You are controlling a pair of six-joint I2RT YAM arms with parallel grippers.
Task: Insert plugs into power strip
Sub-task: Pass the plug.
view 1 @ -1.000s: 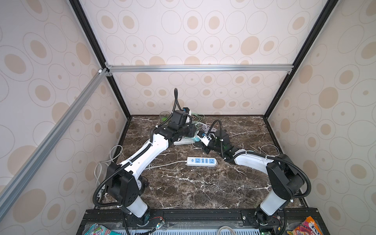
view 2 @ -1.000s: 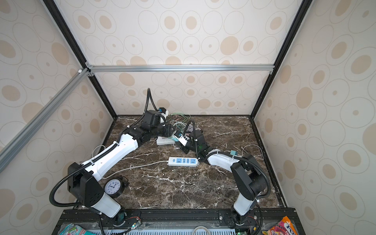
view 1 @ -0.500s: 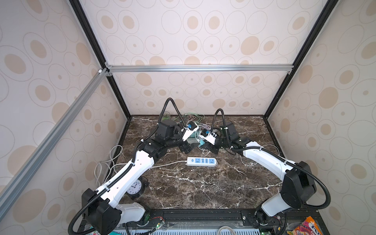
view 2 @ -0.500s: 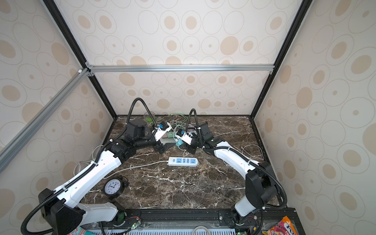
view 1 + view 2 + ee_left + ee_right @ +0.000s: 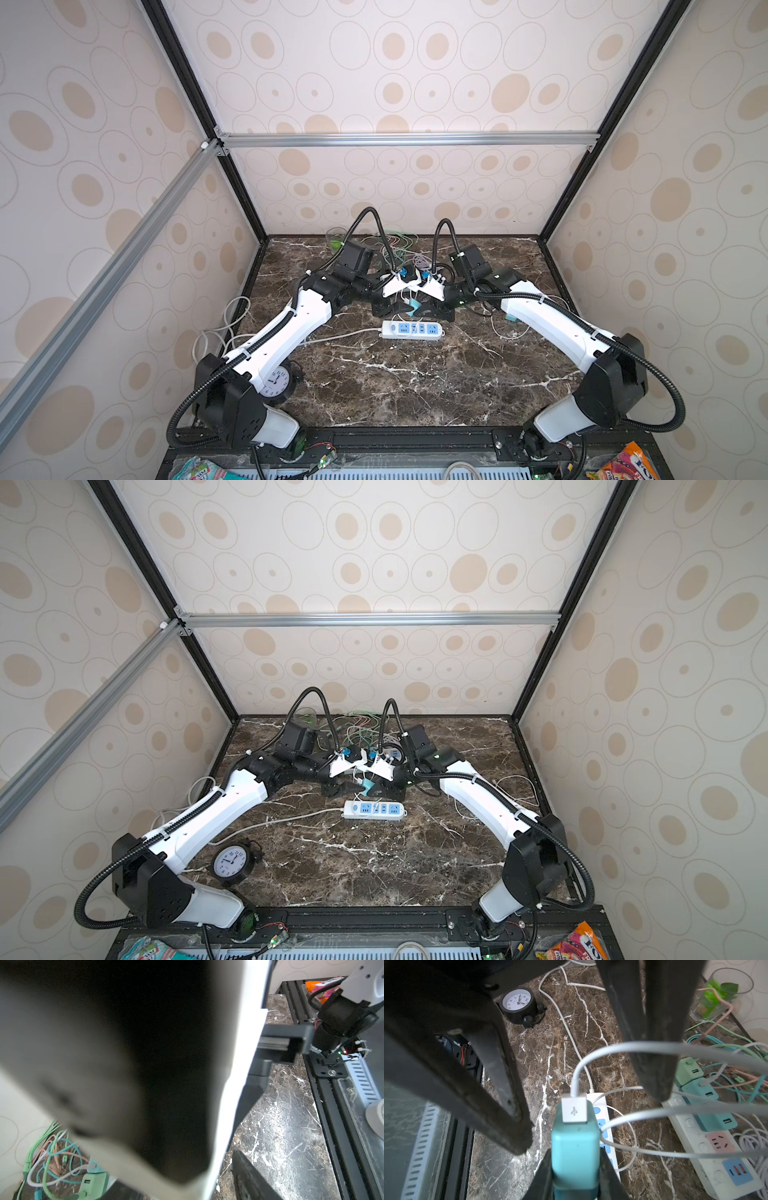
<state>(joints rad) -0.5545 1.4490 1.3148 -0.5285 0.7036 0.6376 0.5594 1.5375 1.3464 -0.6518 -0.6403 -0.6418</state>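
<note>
My right gripper [image 5: 575,1169] is shut on a teal plug [image 5: 575,1147], which has a white USB cable [image 5: 574,1111] stuck in its top. The plug [image 5: 414,307] hangs just behind the white power strip [image 5: 411,329] with blue sockets, seen in both top views [image 5: 374,809]. My left gripper [image 5: 395,308] faces the right one. Its two black fingers [image 5: 508,1118] stand wide apart on either side of the plug and cable, touching neither. A blurred dark and white shape blocks most of the left wrist view.
A second power strip [image 5: 716,1159] at the back holds a green plug [image 5: 688,1071] and a teal plug [image 5: 708,1093] amid tangled pastel cables [image 5: 395,245]. A black clock [image 5: 230,864] stands front left. A glass with a plant [image 5: 716,997] sits in the back corner.
Both arms have pulled away from the back strip. Their grippers now meet lower and nearer, just behind the front power strip, with the teal plug still in the right one.
</note>
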